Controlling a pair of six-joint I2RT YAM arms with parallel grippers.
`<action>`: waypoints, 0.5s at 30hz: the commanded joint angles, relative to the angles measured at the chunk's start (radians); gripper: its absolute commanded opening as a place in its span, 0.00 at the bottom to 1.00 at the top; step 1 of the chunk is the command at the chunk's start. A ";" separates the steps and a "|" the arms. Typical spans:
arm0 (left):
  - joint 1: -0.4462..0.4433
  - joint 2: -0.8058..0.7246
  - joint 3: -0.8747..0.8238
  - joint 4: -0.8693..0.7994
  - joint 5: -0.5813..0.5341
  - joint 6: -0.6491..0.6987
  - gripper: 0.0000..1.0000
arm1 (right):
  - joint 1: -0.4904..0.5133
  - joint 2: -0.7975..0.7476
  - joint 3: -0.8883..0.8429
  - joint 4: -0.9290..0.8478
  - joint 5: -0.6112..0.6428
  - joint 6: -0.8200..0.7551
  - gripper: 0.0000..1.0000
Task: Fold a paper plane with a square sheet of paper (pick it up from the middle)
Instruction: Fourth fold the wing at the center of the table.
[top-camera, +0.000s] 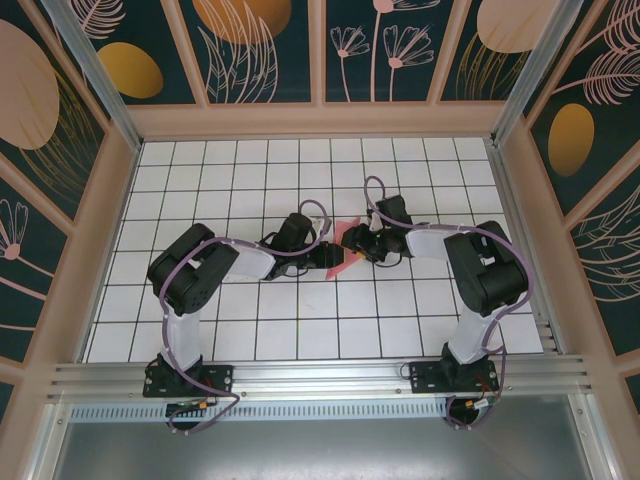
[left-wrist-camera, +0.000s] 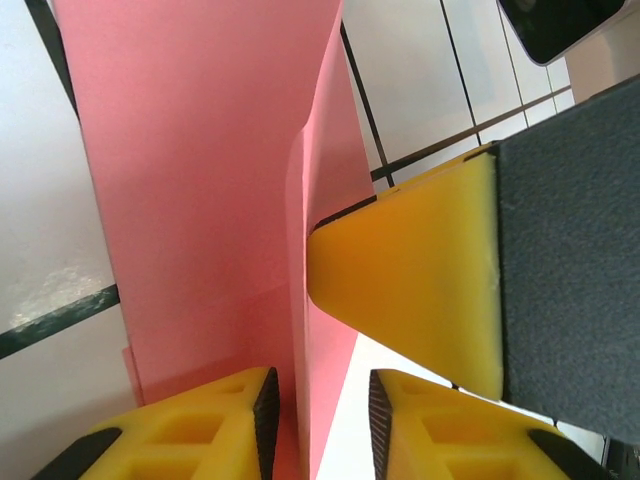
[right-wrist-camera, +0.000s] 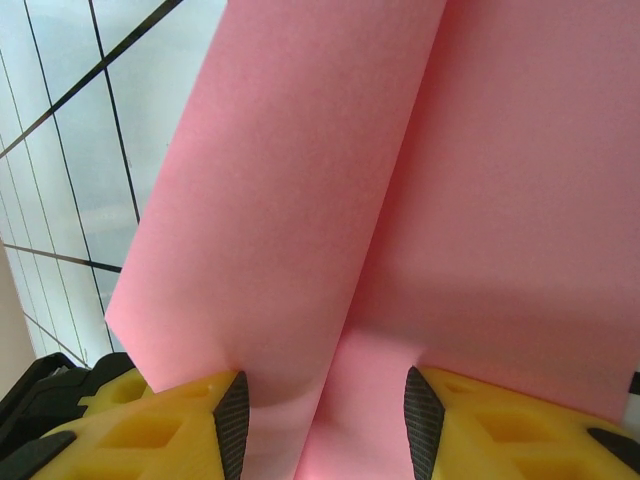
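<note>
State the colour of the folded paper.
Plain pink-red, unmarked; the paper shows best in the right wrist view.

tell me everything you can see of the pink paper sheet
The square sheet of paper is thin, plain pink-red and matte, already folded: a long straight crease runs up it with layers overlapping. It sits over the middle of the table. The left pincer straddles its edge, fingers apart. The right pincer has it between its fingers, and one yellow finger meets its side.
</note>
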 joint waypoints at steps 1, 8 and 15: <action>0.005 -0.044 -0.021 0.017 0.001 -0.003 0.36 | 0.000 0.079 -0.016 -0.071 0.116 -0.018 0.49; 0.024 -0.153 -0.087 -0.040 -0.072 -0.006 0.41 | 0.001 0.094 -0.001 -0.109 0.148 -0.008 0.49; 0.028 -0.221 -0.151 0.028 -0.086 -0.063 0.37 | 0.003 0.124 0.028 -0.175 0.201 0.013 0.50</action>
